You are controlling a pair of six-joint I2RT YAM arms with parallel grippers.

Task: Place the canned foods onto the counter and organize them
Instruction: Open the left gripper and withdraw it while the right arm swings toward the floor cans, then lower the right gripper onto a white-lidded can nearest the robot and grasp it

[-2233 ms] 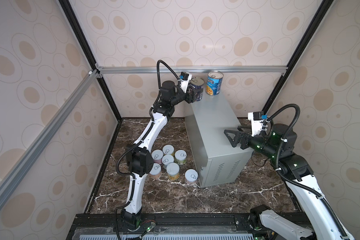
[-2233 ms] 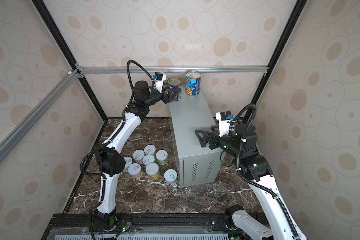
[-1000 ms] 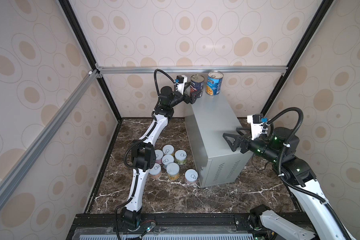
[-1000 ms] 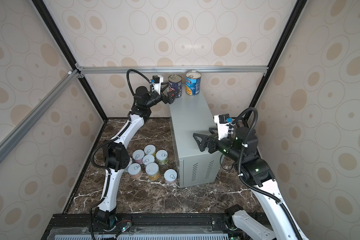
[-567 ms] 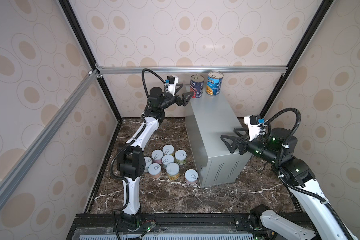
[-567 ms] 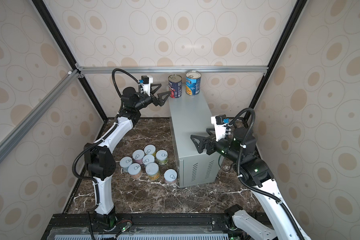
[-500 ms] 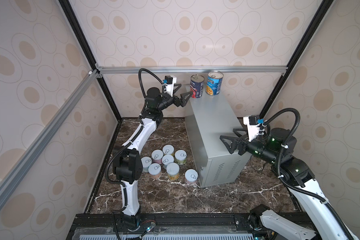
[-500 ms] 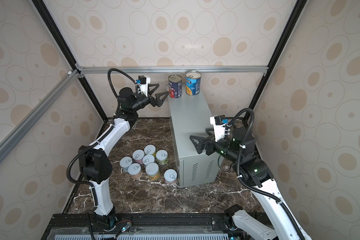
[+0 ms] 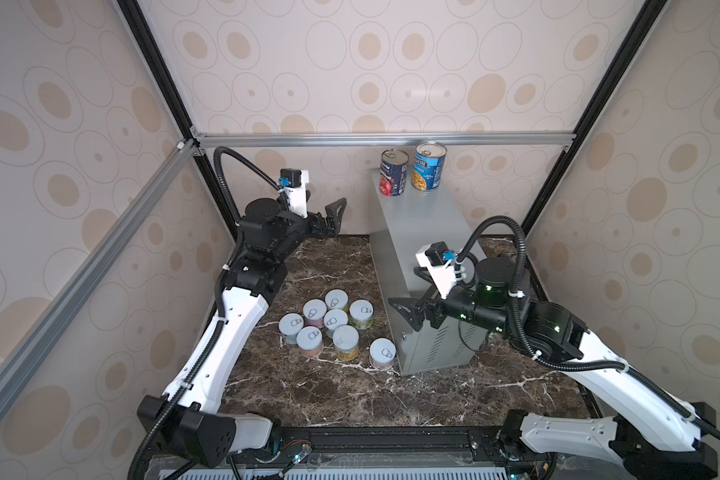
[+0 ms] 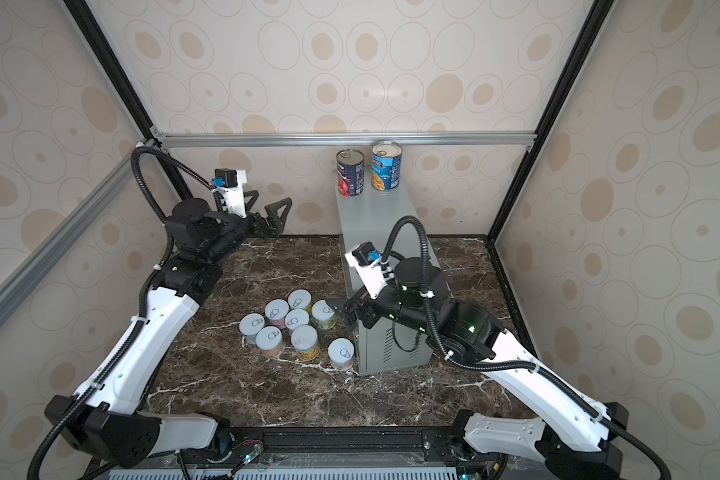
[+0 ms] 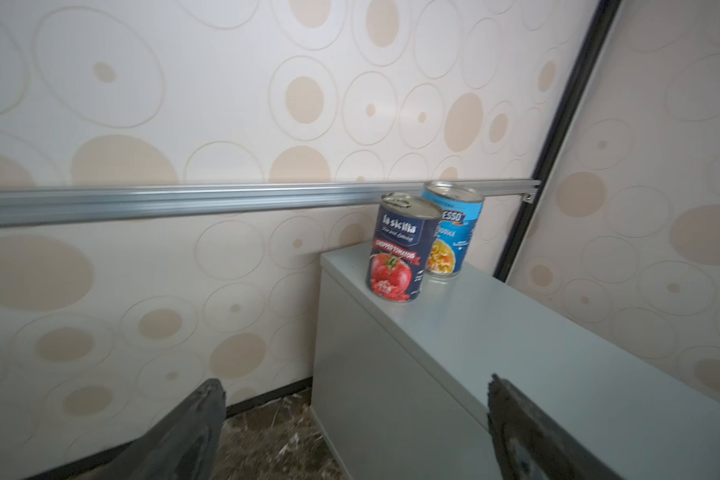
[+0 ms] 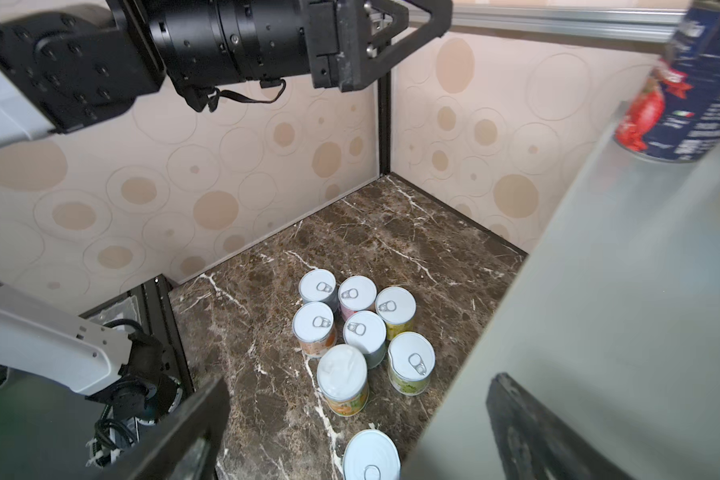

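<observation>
Top views: navy-red can [image 9: 393, 173] and blue-yellow can [image 9: 429, 167] are being borne upright, side by side, at the far end of the counter [image 9: 422, 224]. Eight short cans [image 9: 336, 320] are being borne by the marble floor [image 9: 308, 386] beside it. Left gripper [image 10: 268, 201] and right gripper [image 9: 404, 286] are being held spread and empty. Left wrist: the blue-yellow can is being half hidden by the navy-red can, and the fingers [image 11: 184, 432] are being cut off by the frame. Right wrist: a lone short can [image 12: 371, 457] is being cropped, and the navy-red can is being shown blurred.

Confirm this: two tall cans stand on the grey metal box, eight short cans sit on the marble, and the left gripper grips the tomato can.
Not the grip: in both top views the left gripper is open and empty, apart from the tomato can. The rest holds.
</observation>
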